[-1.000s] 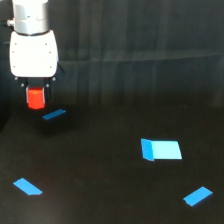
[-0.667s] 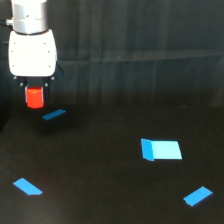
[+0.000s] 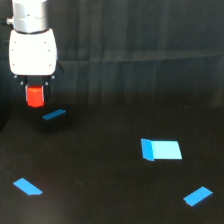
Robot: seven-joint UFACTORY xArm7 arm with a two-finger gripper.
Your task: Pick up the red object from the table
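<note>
Near-black and matte, the wide table (image 3: 115, 200) fills the lower part of your view, running back to a dark curtain-like backdrop.

Next in size: the white boxy gripper head (image 3: 32, 52) with a silver cylindrical wrist above it, hanging at the upper part of the exterior view's left. Under it you see the gripper (image 3: 35, 96), its dark fingers flanking a small bright red-orange stubby cylinder (image 3: 35, 96). The fingers sit closed against the cylinder's sides, narrow gap, the cylinder filling it. The cylinder stands upright, narrower than the head above, and appears clear of the table surface, with dark space below its base; whether it is fully off the surface you cannot confirm from this angle.

Flat blue pieces, four on the table:
- a light-blue rectangular sheet with a folded darker edge (image 3: 161, 150), the largest, toward the exterior view's right of centre;
- a blue slanted strip (image 3: 197, 196), near the lower corner on the exterior view's right;
- a blue slanted strip (image 3: 27, 186), low on the exterior view's left;
- a small darker blue strip (image 3: 54, 114), just below and slightly to the exterior view's right of the held cylinder, not touching it.
</note>
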